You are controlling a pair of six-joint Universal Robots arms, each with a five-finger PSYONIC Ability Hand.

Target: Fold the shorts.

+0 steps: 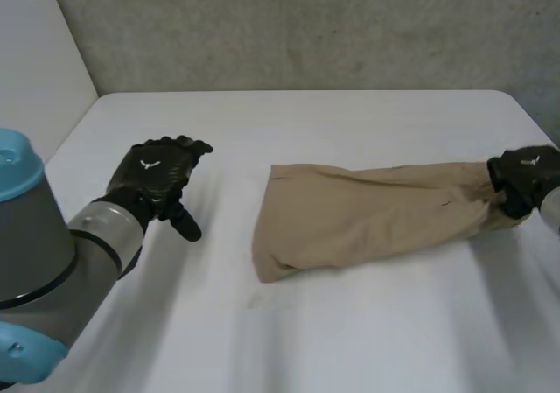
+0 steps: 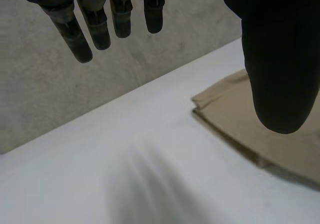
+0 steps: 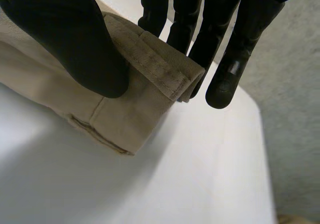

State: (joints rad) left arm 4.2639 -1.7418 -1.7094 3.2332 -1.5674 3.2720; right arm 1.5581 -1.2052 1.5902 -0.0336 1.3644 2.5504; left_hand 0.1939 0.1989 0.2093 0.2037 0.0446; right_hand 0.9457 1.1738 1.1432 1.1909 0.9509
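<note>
The tan shorts [image 1: 367, 209] lie folded lengthwise into a long strip across the right half of the white table [image 1: 306, 323]. My right hand [image 1: 525, 178] is at the strip's right end. There the thumb [image 3: 65, 34] presses down on the thick hemmed edge of the shorts [image 3: 150, 109] while the fingers [image 3: 220, 59] curl behind it, pinching the cloth. My left hand [image 1: 157, 178] hovers over bare table to the left of the shorts with its fingers [image 2: 100, 24] straight and spread, holding nothing. Beyond its thumb lies the left end of the shorts [image 2: 230, 114].
A grey wall [image 1: 306, 25] stands behind the table's far edge. The table's right edge [image 3: 260, 149] runs close beside my right hand. Bare tabletop lies in front of the shorts and around the left hand.
</note>
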